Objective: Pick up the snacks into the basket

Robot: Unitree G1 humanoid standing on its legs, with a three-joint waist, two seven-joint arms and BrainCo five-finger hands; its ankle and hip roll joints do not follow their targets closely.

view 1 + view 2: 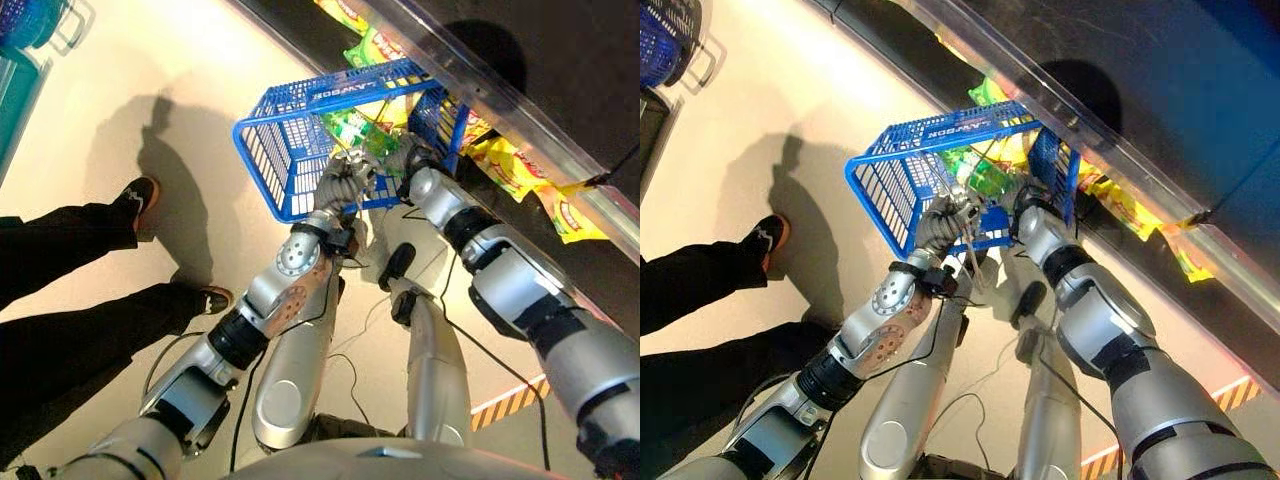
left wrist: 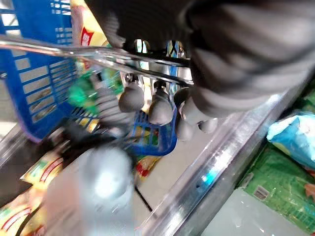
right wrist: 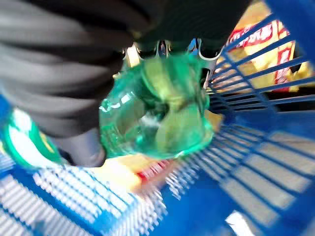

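Nearest the camera: both hands, up at the basket. L hand [image 1: 343,180] has its fingers curled round the thin metal handle [image 2: 59,49] of the blue basket [image 1: 262,150], carrying it; the wrist view shows dark fingertips [image 2: 131,98] hooked under the wire. R hand [image 3: 74,88] is inside the basket, closed on a green plastic bottle [image 3: 157,118], which is held against the palm and sits low over the basket's blue mesh floor.

Count: 1 basket in hand. In it, 1 green bottle in the R hand, plus at least 1 more green pack [image 1: 350,128] and 1 yellow pack w/ red print [image 3: 147,172] lying on the bottom. Exact no. of packs inside: can't tell, they overlap.

Outward: yellow snack bags [image 1: 510,165] lie on the dark shelf [image 1: 600,90] far right, behind a clear plastic rail [image 1: 480,85]; about 3 show right of the basket, more yellow/green ones further along the shelf past the basket's far side. Wrist view also catches green and pale-blue packs [image 2: 295,142] on a shelf.

Floor [image 1: 130,60] is pale beige, smooth. Striped hazard tape [image 1: 510,402] near right. A person's 2 legs in dark trousers [image 1: 60,300] w/ dark shoes stand at left. A 2nd blue basket [image 1: 30,20] sits far left corner.
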